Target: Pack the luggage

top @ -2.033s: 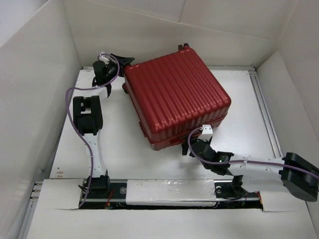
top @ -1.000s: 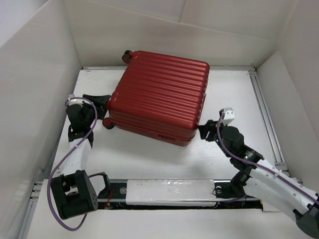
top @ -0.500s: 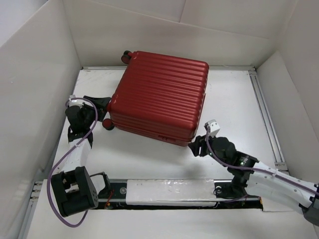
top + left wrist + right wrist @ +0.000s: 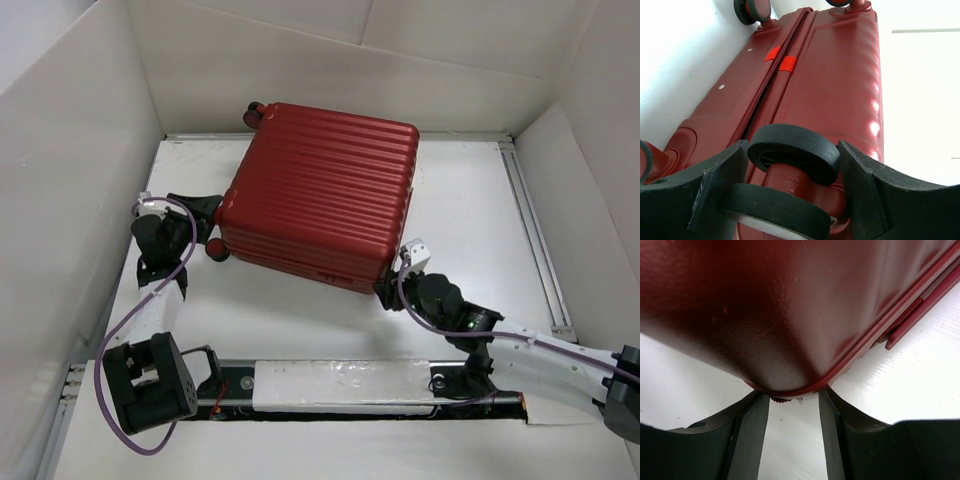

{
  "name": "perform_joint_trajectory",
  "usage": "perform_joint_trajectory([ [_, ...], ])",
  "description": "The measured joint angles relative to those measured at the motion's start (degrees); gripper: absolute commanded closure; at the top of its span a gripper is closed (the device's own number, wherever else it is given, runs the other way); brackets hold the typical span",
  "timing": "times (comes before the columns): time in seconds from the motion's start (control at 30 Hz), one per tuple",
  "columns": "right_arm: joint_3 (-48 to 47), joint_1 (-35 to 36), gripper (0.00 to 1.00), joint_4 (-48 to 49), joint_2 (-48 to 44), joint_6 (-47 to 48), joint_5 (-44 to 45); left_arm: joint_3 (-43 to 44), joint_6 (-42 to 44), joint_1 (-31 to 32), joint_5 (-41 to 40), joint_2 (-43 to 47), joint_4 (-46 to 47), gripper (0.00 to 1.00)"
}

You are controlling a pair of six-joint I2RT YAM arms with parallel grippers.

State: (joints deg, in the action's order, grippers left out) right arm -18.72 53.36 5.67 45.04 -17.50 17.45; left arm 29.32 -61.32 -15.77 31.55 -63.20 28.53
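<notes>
Bracketing closed luggage (image 4: 320, 190) at two neighbouring corners.

Found it flat and skewed on mid bench (image 4: 470, 200), wheels leftward. Noted left gripper (image 4: 792, 147) astride a wheel (image 4: 790, 155), fingers (image 4: 720, 185) close on both sides; cannot tell whether pinching or merely flanking. Noted right gripper (image 4: 792, 397) slightly spread, near-right corner (image 4: 785, 370) just at its mouth. Read as a hold at both ends of the near side to steady or swivel the shell. Saw zip (image 4: 760, 100) shut; expect opening needed before packing.
</notes>
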Motion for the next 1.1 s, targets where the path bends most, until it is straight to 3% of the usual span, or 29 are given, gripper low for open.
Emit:
perform_joint_trajectory([
  [0.13, 0.50, 0.04, 0.59, 2.58, 2.71, 0.07, 0.00, -0.39, -0.28, -0.02, 0.17, -0.02, 1.03, 1.00],
  [0.27, 1.03, 0.66, 0.96, 2.99, 3.98, 0.31, -0.28, -0.92, -0.50, -0.09, 0.59, -0.02, 1.97, 1.00],
  [0.3, 1.14, 0.68, 1.00, 3.08, 4.48, 0.02, -0.04, -1.09, -0.61, -0.11, 0.55, -0.02, 2.25, 1.00],
  [0.57, 3.10, 5.77, 1.00, 3.67, 0.66, -7.87, 4.17, -2.54, -1.77, 0.52, -1.01, 0.70, 4.55, 1.00],
  [0.83, 1.11, 9.33, 1.00, -2.27, 0.28, -15.32, 3.48, -8.02, -2.62, 1.40, -6.36, 8.44, 6.14, 1.00],
  [0.97, -6.23, 13.64, 1.00, -11.80, 6.75, -17.73, 11.17, -9.09, -3.08, 1.40, -8.52, 10.10, 6.34, 1.00],
  [1.1, -12.96, 18.69, 1.00, -14.53, 18.34, -24.09, 22.08, -9.99, -3.98, 0.22, -12.98, 10.73, 6.40, 1.00],
])
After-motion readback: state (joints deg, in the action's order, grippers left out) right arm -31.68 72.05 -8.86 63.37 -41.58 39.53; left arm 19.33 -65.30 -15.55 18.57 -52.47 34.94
